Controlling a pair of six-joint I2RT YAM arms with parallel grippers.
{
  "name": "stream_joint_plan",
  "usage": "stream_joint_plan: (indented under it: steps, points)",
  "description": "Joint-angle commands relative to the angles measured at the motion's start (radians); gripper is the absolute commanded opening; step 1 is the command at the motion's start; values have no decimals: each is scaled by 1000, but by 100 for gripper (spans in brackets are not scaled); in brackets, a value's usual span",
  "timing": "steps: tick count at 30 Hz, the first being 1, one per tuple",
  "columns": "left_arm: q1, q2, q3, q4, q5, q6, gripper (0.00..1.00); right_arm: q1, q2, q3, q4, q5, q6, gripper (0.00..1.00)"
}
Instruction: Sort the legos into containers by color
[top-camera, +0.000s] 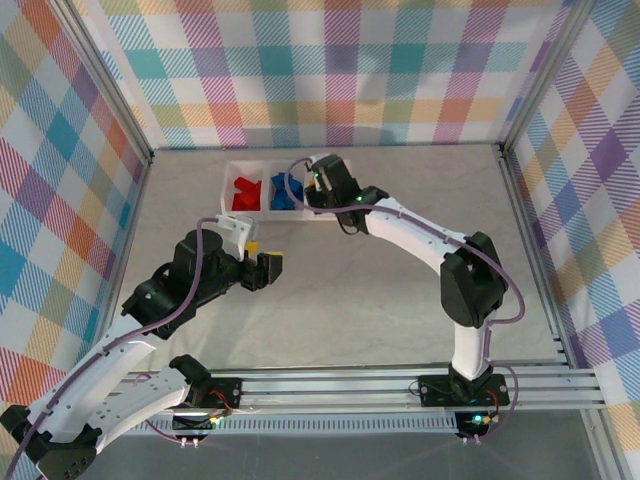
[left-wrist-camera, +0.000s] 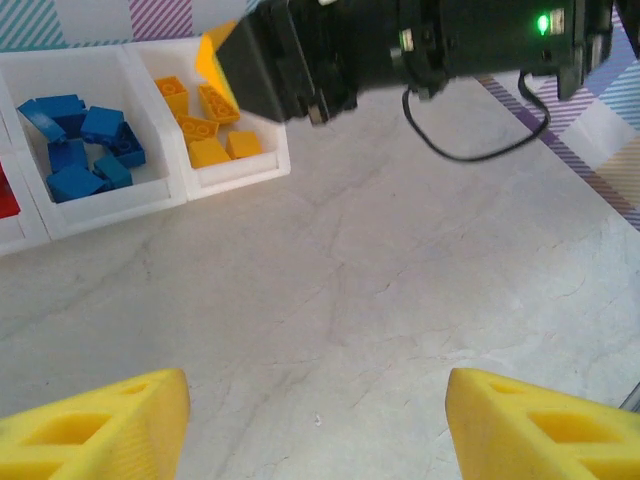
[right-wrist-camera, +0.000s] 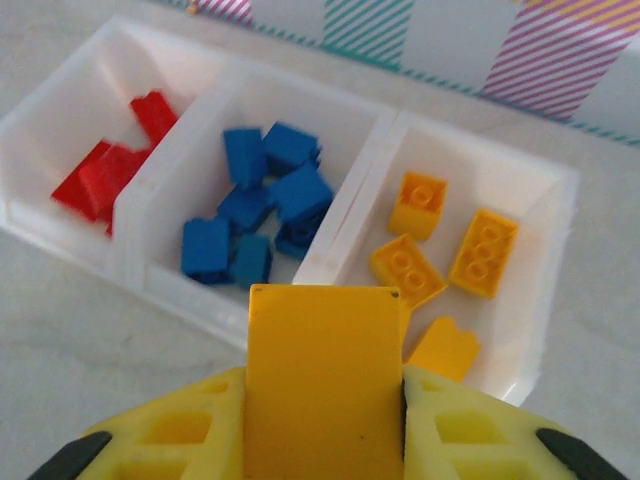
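The whitish three-compartment tray (top-camera: 226, 185) stands at the back of the table. Red legos (right-wrist-camera: 110, 165) fill its left compartment, blue legos (right-wrist-camera: 260, 200) the middle one, and yellow-orange legos (right-wrist-camera: 440, 240) the right one. My right gripper (right-wrist-camera: 325, 390) hovers over the near wall of the tray (right-wrist-camera: 345, 235), between the blue and yellow compartments, its jaws closed on a yellow brick held between them. My left gripper (left-wrist-camera: 315, 400) is open above bare tabletop in front of the tray (left-wrist-camera: 240, 175), holding nothing. In the left wrist view the blue legos (left-wrist-camera: 85, 145) and yellow legos (left-wrist-camera: 205, 125) lie in their compartments.
The marble-patterned table (top-camera: 380, 270) is boxed in by checked walls and aluminium rails. The right arm (top-camera: 410, 235) arches across the middle toward the tray. The left gripper (top-camera: 268, 268) sits just front-left of centre.
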Motion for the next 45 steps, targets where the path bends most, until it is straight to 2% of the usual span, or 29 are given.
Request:
stream_joint_plan:
  steps: [1, 11, 16, 18, 28, 36, 40, 43, 45]
  points:
    - [-10, -3, 25, -4, 25, 19, 68, -42, 58, 77, -13, -32, -30, 33]
    - [-11, 3, 27, -13, 13, 14, 69, -123, 306, 343, -64, -29, -54, 37]
    - [-11, 6, 31, -23, -16, 12, 69, -151, 440, 543, -173, -50, -55, 52]
    - [-11, 4, 33, -27, -30, 9, 70, -151, 442, 547, -175, -50, -55, 57]
    - [-11, -1, 28, -19, -65, -5, 73, -151, 164, 178, -34, -75, -21, 62]
    - [-11, 35, 88, -33, -166, -33, 77, -151, -161, -159, 23, -83, -27, 77]
    - [-11, 43, 103, -5, -219, -33, 83, -157, -301, -262, 2, -79, -38, 86]
    - [-11, 51, 108, 16, -251, -21, 96, -166, -409, -340, -41, -85, -25, 92]
    - [-11, 68, 124, 18, -262, -3, 99, -173, -492, -416, -44, -94, -15, 96]
